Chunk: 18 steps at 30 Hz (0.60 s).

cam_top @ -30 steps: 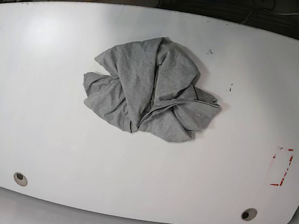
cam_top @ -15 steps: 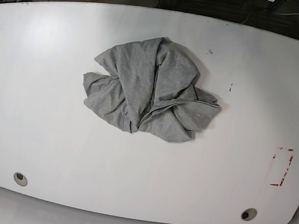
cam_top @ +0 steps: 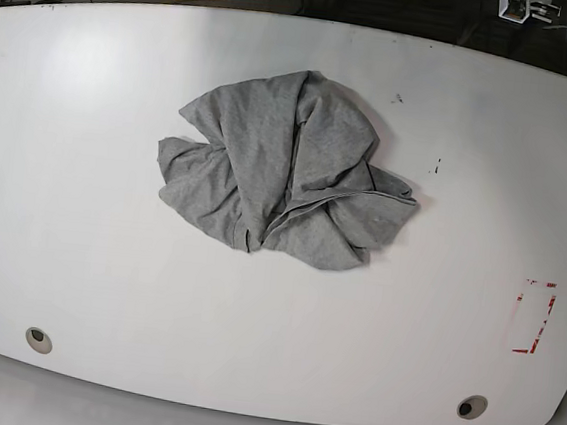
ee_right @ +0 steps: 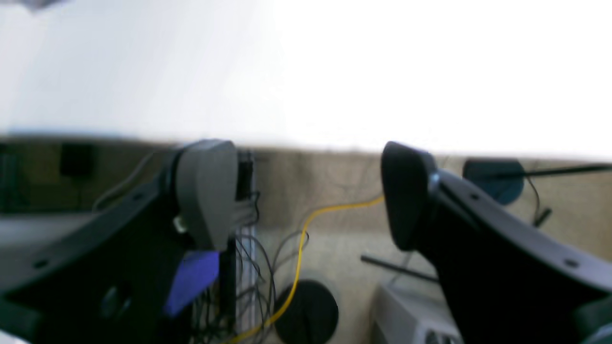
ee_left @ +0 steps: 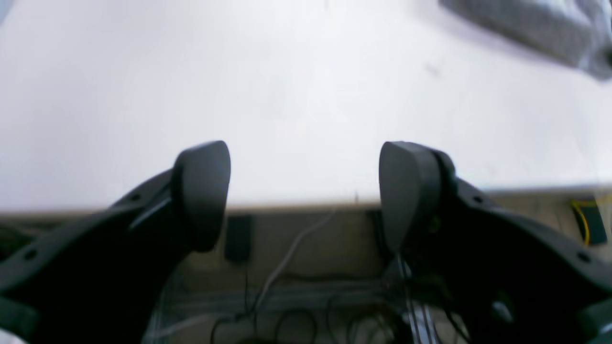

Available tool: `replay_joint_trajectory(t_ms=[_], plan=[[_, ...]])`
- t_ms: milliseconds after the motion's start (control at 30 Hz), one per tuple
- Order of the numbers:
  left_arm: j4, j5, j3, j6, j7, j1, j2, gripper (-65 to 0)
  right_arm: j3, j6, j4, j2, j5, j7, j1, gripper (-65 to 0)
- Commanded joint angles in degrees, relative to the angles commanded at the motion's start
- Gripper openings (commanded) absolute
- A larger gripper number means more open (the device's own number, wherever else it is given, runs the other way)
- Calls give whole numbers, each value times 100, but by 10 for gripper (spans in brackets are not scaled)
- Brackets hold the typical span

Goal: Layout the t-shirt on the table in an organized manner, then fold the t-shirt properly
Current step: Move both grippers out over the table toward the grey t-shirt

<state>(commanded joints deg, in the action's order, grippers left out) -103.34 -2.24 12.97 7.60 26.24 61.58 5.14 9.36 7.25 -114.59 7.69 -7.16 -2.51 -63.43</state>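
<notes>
Grey t-shirt crumpled in a heap mid-table. Left gripper and right gripper both spread wide, empty, at the table's far edge, well apart from the shirt.

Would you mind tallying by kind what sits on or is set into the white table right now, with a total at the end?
Grey t-shirt, crumpled in a heap: 1
Round grey grommets, near the front edge of the table, one at and one at: 2
Red dashed rectangle mark: 1
Total: 4
</notes>
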Motion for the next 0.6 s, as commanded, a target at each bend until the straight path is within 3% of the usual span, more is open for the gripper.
replay_joint_trajectory(t_ms=[167, 600], plan=[[9, 26, 0, 0, -9, -237, 0, -206, -18, -9, 0, -202, 26, 0, 308, -197], [35, 53, 0, 0, -26, -782, 0, -206, 0, 0, 0, -255, 9, 193, 985, -197]])
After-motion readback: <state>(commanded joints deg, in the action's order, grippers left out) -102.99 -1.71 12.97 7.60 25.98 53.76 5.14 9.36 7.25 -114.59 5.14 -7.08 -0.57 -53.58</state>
